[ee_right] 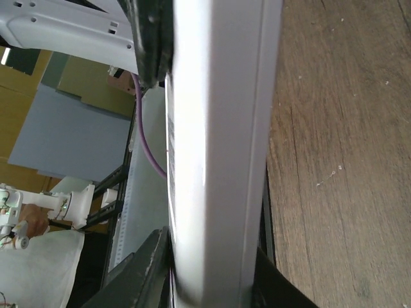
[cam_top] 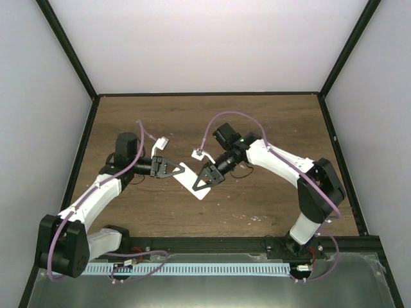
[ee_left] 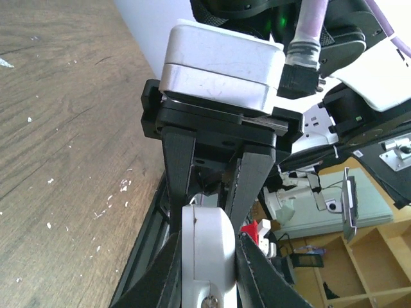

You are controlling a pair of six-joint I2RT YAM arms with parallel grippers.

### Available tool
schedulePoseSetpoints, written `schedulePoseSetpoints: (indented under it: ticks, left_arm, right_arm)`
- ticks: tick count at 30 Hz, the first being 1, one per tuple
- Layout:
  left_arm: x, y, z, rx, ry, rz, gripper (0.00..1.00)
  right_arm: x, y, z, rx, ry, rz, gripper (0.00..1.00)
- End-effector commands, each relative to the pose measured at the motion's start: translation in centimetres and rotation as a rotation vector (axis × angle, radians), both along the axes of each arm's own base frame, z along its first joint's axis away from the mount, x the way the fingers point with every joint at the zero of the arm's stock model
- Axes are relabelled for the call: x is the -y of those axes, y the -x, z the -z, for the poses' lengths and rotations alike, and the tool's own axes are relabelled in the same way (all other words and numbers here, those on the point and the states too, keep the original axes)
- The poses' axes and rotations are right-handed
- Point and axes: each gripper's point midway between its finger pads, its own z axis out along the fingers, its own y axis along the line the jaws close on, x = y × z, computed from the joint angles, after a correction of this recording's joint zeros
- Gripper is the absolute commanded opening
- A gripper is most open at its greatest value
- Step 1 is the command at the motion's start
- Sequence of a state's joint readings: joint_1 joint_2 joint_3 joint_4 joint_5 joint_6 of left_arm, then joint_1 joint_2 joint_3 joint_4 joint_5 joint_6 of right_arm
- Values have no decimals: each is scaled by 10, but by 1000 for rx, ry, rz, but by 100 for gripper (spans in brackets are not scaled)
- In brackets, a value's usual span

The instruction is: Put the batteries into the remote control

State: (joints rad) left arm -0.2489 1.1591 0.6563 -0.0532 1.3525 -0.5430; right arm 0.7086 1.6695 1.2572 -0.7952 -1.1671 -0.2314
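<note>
Remote control point(cam_top: 192, 181) hangs over the mid-worktop point(cam_top: 257, 128), long axis running diagonally between the arms, with left fingers point(ee_left: 174, 163) clamped on its far-left end and right fingers point(ee_right: 144, 273) closed across its right edge.

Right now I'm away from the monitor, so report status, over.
Left claw shut on small white rectangular plastic remote control. Right claw shut on same remote. No batteries in sight. Nothing blocking.

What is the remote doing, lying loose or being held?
Held. The left hand and the right hand both pinch the remote, squeezing its sides. It does not touch the table.
</note>
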Motion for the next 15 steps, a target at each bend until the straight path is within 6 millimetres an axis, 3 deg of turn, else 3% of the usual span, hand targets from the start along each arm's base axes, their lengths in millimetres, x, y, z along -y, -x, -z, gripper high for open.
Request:
schedulePoseSetpoints:
  ticks: [1, 7, 11, 15]
  left_arm:
    - [0, 3, -15, 89, 16, 16, 0]
    - [0, 4, -17, 109, 12, 8, 3]
    - [0, 3, -15, 110, 8, 2, 25]
    - [0, 1, -14, 118, -5, -12, 45]
  right_arm:
    - [-7, 3, -23, 3, -76, -41, 20]
    - [-8, 5, -21, -14, -77, -51, 8]
    - [-9, 3, -21, -6, -76, -49, 1]
    - [-9, -1, -16, 23, -53, -35, 1]
